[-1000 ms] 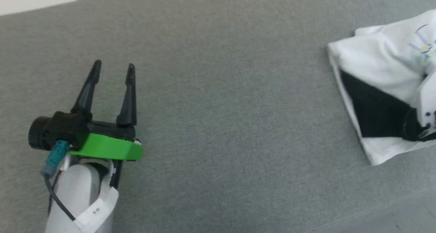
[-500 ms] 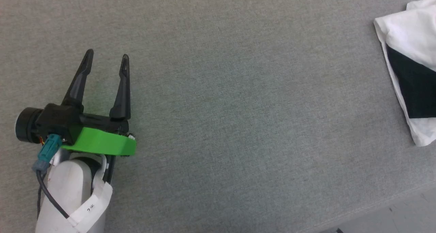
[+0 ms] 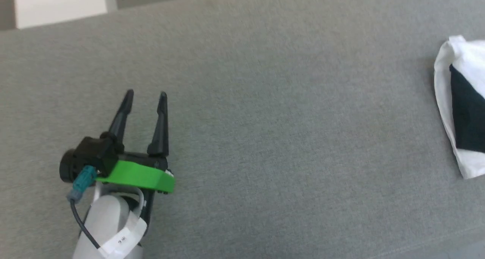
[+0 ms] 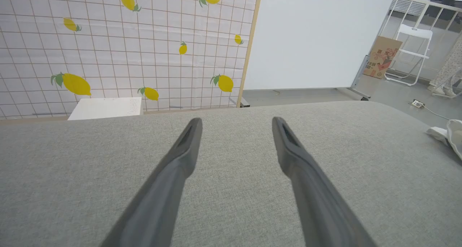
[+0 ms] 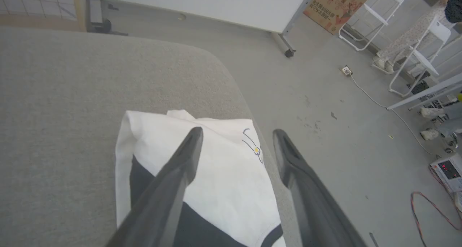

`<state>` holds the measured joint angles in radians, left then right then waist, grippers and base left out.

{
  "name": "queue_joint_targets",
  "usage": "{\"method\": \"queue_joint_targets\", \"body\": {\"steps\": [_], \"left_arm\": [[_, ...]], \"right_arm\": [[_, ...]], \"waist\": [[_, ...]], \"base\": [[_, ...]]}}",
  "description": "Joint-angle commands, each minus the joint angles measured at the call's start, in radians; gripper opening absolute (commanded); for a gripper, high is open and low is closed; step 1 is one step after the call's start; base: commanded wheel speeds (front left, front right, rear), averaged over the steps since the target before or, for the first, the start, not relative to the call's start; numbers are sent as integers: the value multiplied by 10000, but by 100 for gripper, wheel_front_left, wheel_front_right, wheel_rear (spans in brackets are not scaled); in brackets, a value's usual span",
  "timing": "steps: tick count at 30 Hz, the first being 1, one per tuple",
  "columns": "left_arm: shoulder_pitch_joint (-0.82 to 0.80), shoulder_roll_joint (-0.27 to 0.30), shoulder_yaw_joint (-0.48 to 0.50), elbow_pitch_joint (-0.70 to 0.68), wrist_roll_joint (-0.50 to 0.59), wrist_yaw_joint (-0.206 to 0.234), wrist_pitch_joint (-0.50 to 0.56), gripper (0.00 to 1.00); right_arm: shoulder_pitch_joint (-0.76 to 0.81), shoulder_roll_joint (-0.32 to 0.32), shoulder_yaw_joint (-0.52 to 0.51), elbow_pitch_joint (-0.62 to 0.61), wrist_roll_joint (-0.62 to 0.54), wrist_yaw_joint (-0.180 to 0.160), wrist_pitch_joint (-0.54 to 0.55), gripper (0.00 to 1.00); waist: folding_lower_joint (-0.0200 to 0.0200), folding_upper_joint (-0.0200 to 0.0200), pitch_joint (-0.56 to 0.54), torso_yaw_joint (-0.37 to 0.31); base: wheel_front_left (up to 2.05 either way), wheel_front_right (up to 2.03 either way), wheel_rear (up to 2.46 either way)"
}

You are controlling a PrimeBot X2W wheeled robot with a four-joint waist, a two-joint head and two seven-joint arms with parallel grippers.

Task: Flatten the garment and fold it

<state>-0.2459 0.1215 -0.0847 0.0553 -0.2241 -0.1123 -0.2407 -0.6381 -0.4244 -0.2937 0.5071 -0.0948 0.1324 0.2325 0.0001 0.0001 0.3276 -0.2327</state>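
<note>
The garment (image 3: 460,111) lies folded into a white and black bundle at the far right of the grey cushioned surface (image 3: 284,119). From the right wrist view the garment (image 5: 223,178) sits by the surface's right edge, a small printed mark on its white top. My right gripper (image 5: 236,135) hovers over it, open, with nothing between the fingers. Far to the left, my left gripper (image 3: 146,96) stands open above bare grey fabric. In the left wrist view my left gripper (image 4: 236,122) is empty, and a corner of the garment (image 4: 453,135) shows at the right border.
Beyond the surface's far edge stand a lemon-patterned tiled panel (image 4: 119,44), a white board (image 4: 317,34) and a small white table (image 4: 104,108). To the right is open floor (image 5: 335,106) with a cable, folding white chairs (image 5: 415,41) and a cardboard box (image 5: 339,5).
My right gripper has opened and let go of the garment, which now lies on the surface. The head camera has shifted, so the garment sits further right in its picture.
</note>
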Motion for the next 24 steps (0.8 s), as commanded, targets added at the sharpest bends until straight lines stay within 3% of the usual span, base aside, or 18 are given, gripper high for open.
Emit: {"method": "queue_joint_targets", "body": {"steps": [1,6,14,24], "left_arm": [[130,-72,7,114,-110,23,-93,100],[320,-274,2,640,-318,61,-173,100],[507,-522,-28,1078,-394,201,-206,100],[982,-672,159,1080,-379,330,-209,100]], "right_arm": [[341,135,154,-379,369,-17,-272,100],[1736,620,756,-2164,1819,-17,-1275,100],[3876,1756,1490,-4524,2698,-17,-2556,100],[5498,2778,2018,-5021,2906,-17,-3854,100]], "waist": [[-1,-1,-1018,716],[-1,-1,-1696,1206],[-1,-1,-2368,1853],[-1,-1,-2759,2376]], "base": [[0,0,0],[0,0,0],[0,0,0],[0,0,0]]}}
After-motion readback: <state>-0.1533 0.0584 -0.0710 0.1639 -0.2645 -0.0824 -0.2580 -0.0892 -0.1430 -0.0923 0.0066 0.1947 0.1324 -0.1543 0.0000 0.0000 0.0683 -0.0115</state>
